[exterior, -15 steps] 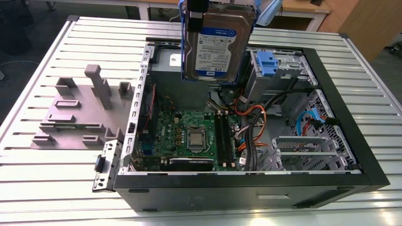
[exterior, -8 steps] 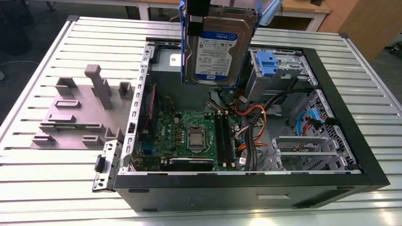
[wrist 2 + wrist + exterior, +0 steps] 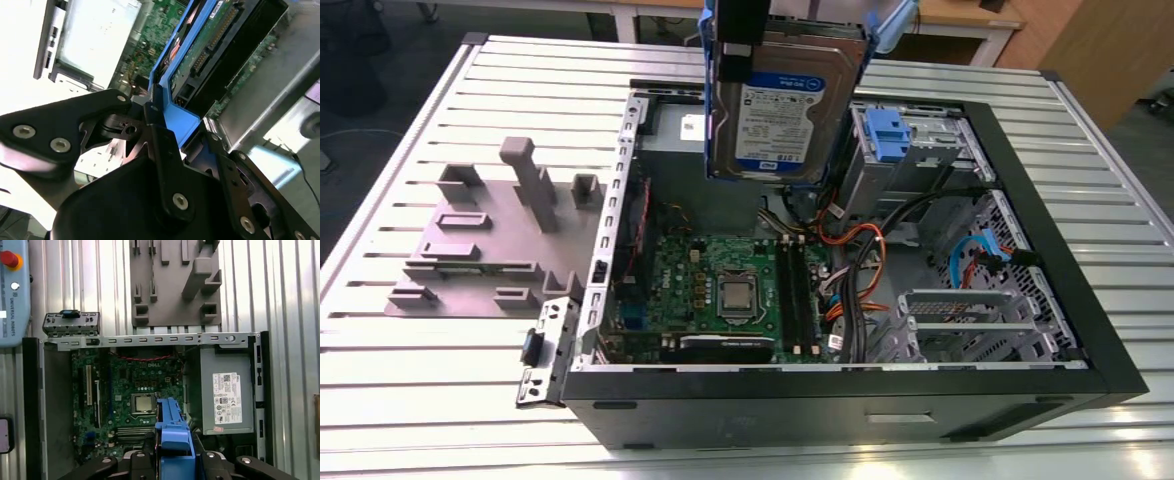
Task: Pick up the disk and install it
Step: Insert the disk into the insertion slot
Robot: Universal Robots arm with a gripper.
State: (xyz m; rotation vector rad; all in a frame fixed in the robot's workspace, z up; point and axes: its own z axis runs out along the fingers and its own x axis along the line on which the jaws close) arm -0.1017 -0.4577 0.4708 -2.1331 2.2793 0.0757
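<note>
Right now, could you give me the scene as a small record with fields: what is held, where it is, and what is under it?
held: the disk, upright, label toward the exterior view
grip: the tool is shut on the disk's blue frame
position: over the open computer case, not yet installed
below: motherboard
beside the case: grey fixture plate on the slatted table

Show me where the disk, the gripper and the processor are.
disk [image 3: 787, 120], exterior view, on its printed label.
gripper [image 3: 181, 121], second wrist view, midway between its fingertips.
processor [image 3: 143, 403], first wrist view, on its metal lid.
</note>
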